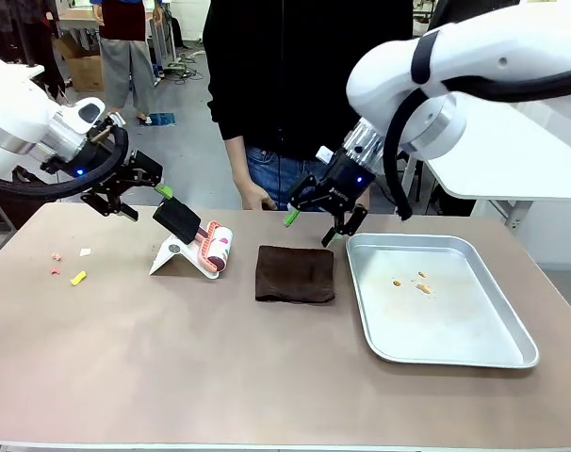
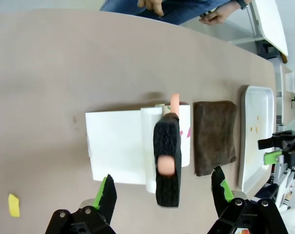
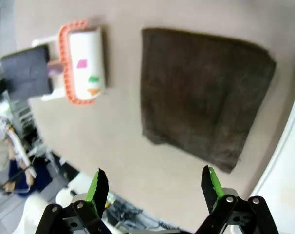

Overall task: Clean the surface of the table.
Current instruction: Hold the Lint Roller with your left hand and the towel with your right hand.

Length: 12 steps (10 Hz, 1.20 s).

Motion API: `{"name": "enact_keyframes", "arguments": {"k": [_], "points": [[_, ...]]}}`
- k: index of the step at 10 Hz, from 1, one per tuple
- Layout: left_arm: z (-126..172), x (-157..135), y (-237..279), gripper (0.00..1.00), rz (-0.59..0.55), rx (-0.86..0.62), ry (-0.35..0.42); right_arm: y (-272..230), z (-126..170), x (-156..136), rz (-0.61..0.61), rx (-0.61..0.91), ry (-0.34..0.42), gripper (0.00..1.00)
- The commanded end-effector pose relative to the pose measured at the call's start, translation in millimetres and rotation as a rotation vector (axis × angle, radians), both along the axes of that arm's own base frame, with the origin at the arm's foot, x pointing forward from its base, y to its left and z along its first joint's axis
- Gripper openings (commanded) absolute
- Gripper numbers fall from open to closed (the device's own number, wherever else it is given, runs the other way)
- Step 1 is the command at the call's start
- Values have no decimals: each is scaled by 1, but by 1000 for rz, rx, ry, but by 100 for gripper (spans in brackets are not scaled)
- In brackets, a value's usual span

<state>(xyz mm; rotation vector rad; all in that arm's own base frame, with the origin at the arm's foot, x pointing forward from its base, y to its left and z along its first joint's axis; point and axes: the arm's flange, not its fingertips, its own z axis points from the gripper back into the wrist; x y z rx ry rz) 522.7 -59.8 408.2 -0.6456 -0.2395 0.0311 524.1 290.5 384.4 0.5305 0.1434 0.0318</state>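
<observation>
1. At the far left of the front view, small scraps lie on the brownish counter (image 1: 220, 367), which fills the lower frame: two pink bits (image 1: 55, 256), a white bit (image 1: 85, 252) and a yellow bit (image 1: 78, 278)
2. In the upper left, the left jaws stand spread wide and empty above the black handle (image 1: 179, 218) of the lint roller (image 1: 217, 247); in the left wrist view the green pads (image 2: 106, 195) sit on either side of that handle, touching nothing
3. Left of centre, the roller leans on a white stand (image 1: 171, 256), its orange-framed white roll dotted with coloured specks
4. Behind the counter's far edge, a person in a dark top (image 1: 295, 75) stands with one hand (image 1: 257, 198) by the edge
5. At the centre, a dark brown cloth (image 1: 295, 273) lies folded flat, just beside the tray with a narrow gap
6. Just right of centre, the right jaws hang open, holding nothing, above the cloth's far right corner
7. On the right, a silver tray (image 1: 455, 320) rests on the counter with a few orange crumbs (image 1: 422, 285) inside
</observation>
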Motion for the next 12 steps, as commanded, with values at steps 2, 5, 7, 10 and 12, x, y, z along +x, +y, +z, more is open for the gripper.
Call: {"name": "enact_keyframes", "arguments": {"k": [2,5,7,10,12], "points": [[2,19,-4,100,24,-61,25,22,-15,-23,-182,-200,-19,100],[-2,23,-6,100,27,-62,45,17,-22,-37,-189,-299,10,100],[-4,25,-5,100,21,-74,53,22,-29,-34,-140,-389,4,100],[-7,27,-10,100,7,-79,51,19,-49,-20,-108,-407,7,100],[-10,29,-12,100,-4,-87,61,21,-54,-13,-156,-395,-7,100]]}}
